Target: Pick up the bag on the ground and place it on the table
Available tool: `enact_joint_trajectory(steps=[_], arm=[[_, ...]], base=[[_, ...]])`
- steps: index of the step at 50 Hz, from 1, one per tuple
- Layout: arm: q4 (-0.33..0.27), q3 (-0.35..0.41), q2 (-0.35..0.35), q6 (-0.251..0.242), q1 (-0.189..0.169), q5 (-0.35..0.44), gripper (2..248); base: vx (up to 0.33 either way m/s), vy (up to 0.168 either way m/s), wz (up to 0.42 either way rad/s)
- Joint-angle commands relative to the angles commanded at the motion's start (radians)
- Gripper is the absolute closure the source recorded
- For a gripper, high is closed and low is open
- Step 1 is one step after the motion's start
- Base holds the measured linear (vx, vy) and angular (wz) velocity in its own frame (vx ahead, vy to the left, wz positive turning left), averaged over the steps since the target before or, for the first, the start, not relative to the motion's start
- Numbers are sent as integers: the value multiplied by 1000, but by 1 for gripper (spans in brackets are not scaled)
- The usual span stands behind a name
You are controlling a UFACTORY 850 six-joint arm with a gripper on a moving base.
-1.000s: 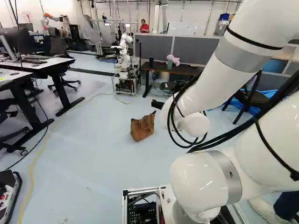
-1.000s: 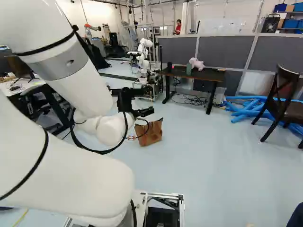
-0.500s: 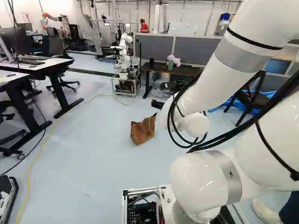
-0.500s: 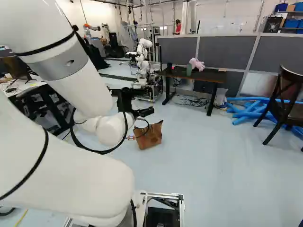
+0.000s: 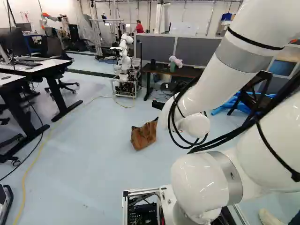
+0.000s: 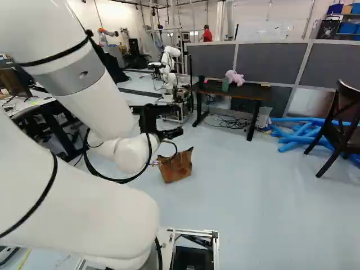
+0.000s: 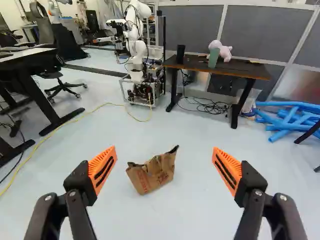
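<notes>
Facing the bag [image 7: 154, 175] — gripper [image 6: 178, 132] spread wide.

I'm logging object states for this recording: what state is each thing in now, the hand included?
hand: open, holding nothing
brown bag: on the floor, roughly upright, top edge uneven
dark table: standing, things on top
green container: upright on the table
black container: upright on the table
plush toy: resting on the table
blue tubes: heaped on the floor
</notes>
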Motion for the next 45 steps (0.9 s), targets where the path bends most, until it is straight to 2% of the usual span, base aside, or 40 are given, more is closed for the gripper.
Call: enact_joint_trajectory(steps=[10,45], arm=[[0,0,0,0,0,0,3],[0,0,0,0,0,0,3]], base=[[141,8,33],[140,33,151]])
